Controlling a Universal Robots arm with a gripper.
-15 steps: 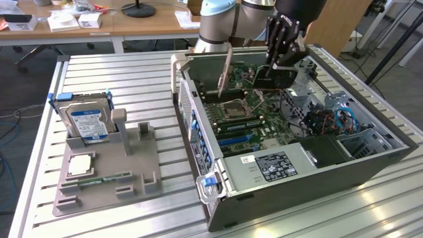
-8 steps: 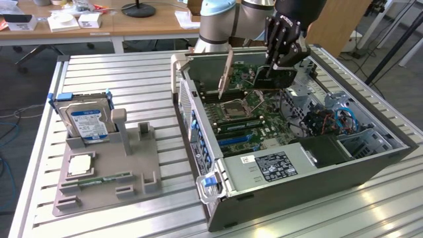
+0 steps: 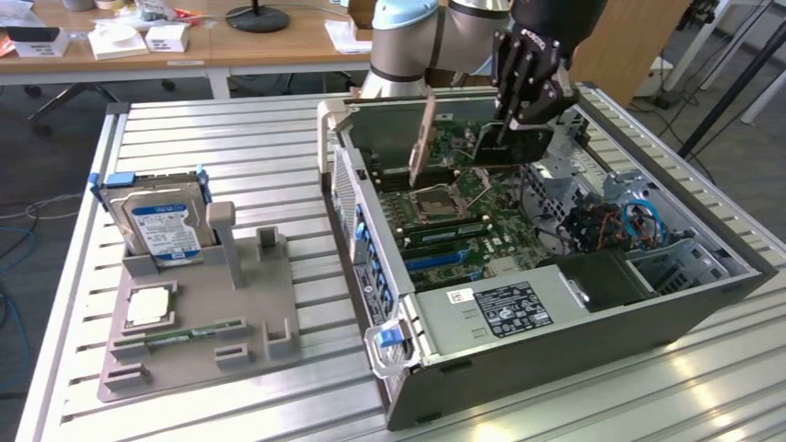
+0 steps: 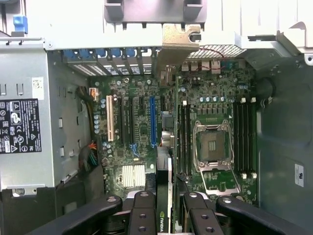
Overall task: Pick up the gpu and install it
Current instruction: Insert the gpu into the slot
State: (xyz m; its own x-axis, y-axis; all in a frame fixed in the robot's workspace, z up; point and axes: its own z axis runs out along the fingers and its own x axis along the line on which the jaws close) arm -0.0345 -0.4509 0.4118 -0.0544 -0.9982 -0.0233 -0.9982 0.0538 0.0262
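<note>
Hard drive [image 3: 164, 228]: upright in grey stand [image 3: 252, 276] on tabletop [image 3: 221, 138], parked out of way.
Computer case [image 3: 639, 350]: on side, open for access.
Graphics card [image 3: 502, 147]: edge-down over motherboard [image 3: 491, 230], jaws clamped on it, probably lining up with slot.

Bright, even light; soft shadows

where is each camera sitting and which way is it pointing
Exterior view: high off the table, looking down at the open computer case; the arm shows at the far side, jaws shut on the gpu.
Wrist view: on the wrist, looking down past the jaws at the motherboard, gpu edge-on between them.
Both share the gpu, motherboard and CPU socket.
</note>
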